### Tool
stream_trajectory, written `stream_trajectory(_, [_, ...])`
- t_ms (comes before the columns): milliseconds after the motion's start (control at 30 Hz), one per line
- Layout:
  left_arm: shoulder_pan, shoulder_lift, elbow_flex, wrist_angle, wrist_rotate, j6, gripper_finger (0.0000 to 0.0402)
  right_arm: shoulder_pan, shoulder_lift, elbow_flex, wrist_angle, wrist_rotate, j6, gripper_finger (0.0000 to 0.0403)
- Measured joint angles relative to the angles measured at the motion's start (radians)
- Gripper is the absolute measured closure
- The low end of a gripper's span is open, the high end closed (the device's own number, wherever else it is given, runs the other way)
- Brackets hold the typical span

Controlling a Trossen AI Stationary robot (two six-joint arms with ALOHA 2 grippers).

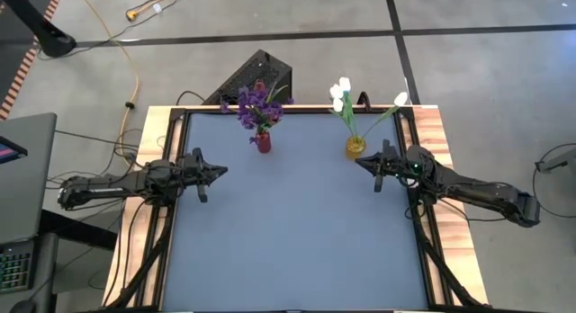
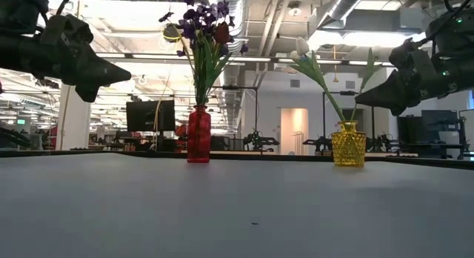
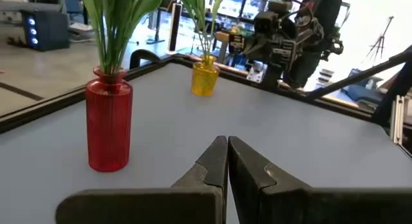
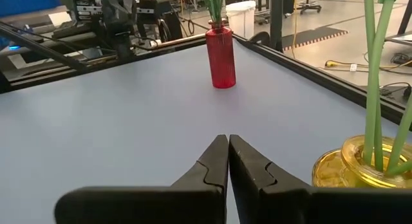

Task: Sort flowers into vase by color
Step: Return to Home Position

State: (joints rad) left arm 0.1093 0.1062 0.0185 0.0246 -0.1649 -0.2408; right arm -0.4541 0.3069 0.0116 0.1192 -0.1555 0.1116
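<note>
A red vase (image 1: 262,141) stands upright on the table near its far edge and holds purple clusters (image 1: 256,104) with a red bud among them (image 2: 221,32). A yellow vase (image 1: 355,146) stands to its right, holding white tulips (image 1: 340,91) on green stems that lean. My left gripper (image 1: 220,172) hovers shut above the table's left side, short of the red vase (image 3: 109,124). My right gripper (image 1: 360,162) hovers shut just beside the yellow vase (image 4: 360,165), on its near side. Both vases show in the low view (image 2: 198,134) (image 2: 348,144).
The blue-grey table top (image 1: 288,241) lies open between and in front of the two arms. A black frame (image 1: 423,232) borders it, with wooden strips outside. A dark box (image 1: 252,79) sits behind the far edge.
</note>
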Motion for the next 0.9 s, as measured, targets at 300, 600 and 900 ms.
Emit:
stream_trajectory(300, [0.000, 0.002, 0.000, -0.002, 0.007, -0.002, 0.0401, 0.000, 0.000, 0.000, -0.005, 0.001, 0.000, 0.0361])
stream_trajectory(600, [0.000, 0.002, 0.000, -0.003, 0.007, -0.002, 0.0401, 0.000, 0.000, 0.000, -0.023, 0.002, 0.001, 0.0360])
stream_trajectory(900, [0.000, 0.002, 0.001, -0.004, 0.007, -0.002, 0.0401, 0.000, 0.000, 0.000, -0.023, 0.002, 0.003, 0.0360])
